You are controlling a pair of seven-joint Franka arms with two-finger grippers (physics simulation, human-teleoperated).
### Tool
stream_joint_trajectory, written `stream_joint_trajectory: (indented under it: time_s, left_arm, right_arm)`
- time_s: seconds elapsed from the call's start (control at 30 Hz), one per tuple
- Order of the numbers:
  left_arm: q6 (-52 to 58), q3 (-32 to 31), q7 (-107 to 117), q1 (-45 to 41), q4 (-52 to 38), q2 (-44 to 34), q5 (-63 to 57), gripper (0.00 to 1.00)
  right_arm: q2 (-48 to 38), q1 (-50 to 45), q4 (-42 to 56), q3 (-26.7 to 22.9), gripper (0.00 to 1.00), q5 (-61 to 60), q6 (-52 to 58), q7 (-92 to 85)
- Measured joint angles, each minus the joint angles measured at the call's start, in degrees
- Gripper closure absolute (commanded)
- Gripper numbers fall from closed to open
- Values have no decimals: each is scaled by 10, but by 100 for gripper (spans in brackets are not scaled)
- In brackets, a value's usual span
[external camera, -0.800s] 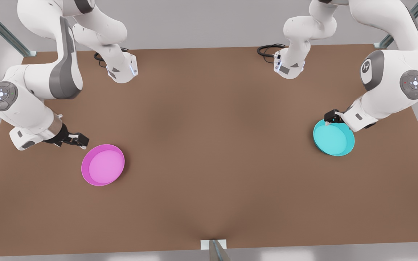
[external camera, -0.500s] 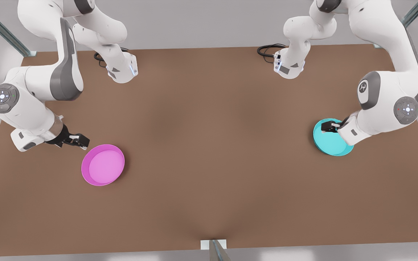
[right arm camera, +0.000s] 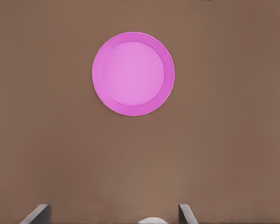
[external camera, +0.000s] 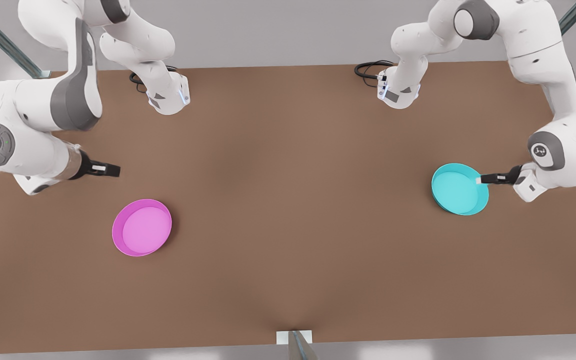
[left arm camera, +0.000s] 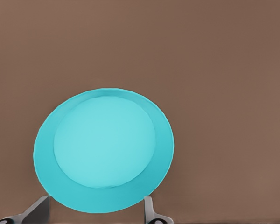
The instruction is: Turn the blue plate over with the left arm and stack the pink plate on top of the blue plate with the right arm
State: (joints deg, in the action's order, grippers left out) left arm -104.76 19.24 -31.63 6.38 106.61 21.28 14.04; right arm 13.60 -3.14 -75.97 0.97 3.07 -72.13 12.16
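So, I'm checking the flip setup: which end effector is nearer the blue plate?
The left end effector, open at the blue plate's rim on the front view's right. The right end effector hangs open across the table, apart from the pink plate.

We see the blue plate (external camera: 459, 189) as smooth, plastic-looking, with a soft sheen. The pink plate (external camera: 141, 227) looks equally smooth, its inside paler. The bench (external camera: 288, 210) is a matt brown, even surface. The arms' shells look like glossy white plastic with grey joints.
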Motion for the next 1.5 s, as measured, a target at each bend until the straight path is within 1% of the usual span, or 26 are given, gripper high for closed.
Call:
stream_joint_trajectory:
  time_s: [0.03,0.1,0.17,0.23,0.3,0.33,0.43,0.53,0.57,0.6,0.63,0.67,0.7,0.73,0.8,0.83,0.9,0.93,0.97,1.0,1.27,1.3,1.4,1.43,1.47,1.5]
  left_arm:
    - [-7,0,-34,21,0,12,9,3]
    - [-15,0,-106,59,0,36,28,3]
    - [-23,13,-156,73,-2,61,55,3]
    - [-28,14,-180,80,-1,75,77,3]
    - [-31,14,-260,113,-1,109,104,3]
    - [-32,14,-262,113,0,113,116,3]
    - [-35,15,-261,113,-1,135,140,3]
    - [-36,17,-261,113,0,142,152,4]
    - [-37,17,-261,113,0,142,155,5]
    - [-42,17,-261,113,0,146,156,11]
    - [-40,17,-261,113,1,146,158,29]
    - [-40,17,-261,113,6,144,159,56]
    - [-37,17,-261,113,8,142,160,79]
    - [-35,17,-261,113,9,141,160,79]
    - [-42,16,-253,113,15,138,162,79]
    - [-45,16,-252,112,20,138,165,79]
    - [-45,17,-252,112,20,139,170,79]
    - [-51,17,-252,112,20,140,172,79]
    - [-54,17,-252,112,20,141,173,79]
    - [-58,17,-251,112,20,145,174,79]
    - [-65,16,-251,111,20,148,178,79]
    - [-65,16,-251,111,20,149,181,71]
    - [-65,16,-251,111,19,151,188,70]
    - [-66,16,-252,111,19,151,187,68]
    - [-66,16,-251,111,19,151,184,58]
    - [-66,16,-251,111,19,152,182,58]
  right_arm:
    - [-15,0,-3,4,0,3,-7,1]
    - [-18,-27,-15,5,0,4,-25,3]
    - [-34,-33,-26,8,0,-22,-2,2]
    - [-40,-27,-28,21,0,-38,6,4]
    - [-42,21,-34,17,0,-39,5,4]
    - [-38,9,-34,5,0,-34,0,3]
    - [-39,21,-37,-2,0,-14,14,1]
    - [-37,6,-54,19,0,7,23,-18]
    - [-28,13,-60,19,0,14,1,-32]
    - [-34,33,-67,19,0,15,-15,-28]
    - [-37,53,-66,18,0,13,-18,-30]
    - [-45,62,-77,15,0,11,-41,-35]
    - [-47,71,-95,15,0,9,-48,-29]
    - [-49,80,-126,18,0,11,-65,-32]
    - [-65,84,-182,17,0,9,-172,-37]
    - [-67,86,-196,17,0,9,-205,-37]
    - [-7,86,-133,13,0,-14,-192,-38]
    - [7,117,-120,13,0,-34,-191,-40]
    - [9,120,-119,13,0,-36,-185,-49]
    - [36,120,-98,12,0,-35,-184,-86]
    - [40,123,-90,14,0,-38,-176,-89]
    - [40,123,-89,14,0,-37,-175,-88]
    - [40,122,-89,14,0,-37,-174,-86]
    - [40,122,-89,14,0,-37,-174,-86]
    - [40,122,-89,14,0,-37,-174,-86]
    - [40,122,-88,14,0,-37,-174,-86]
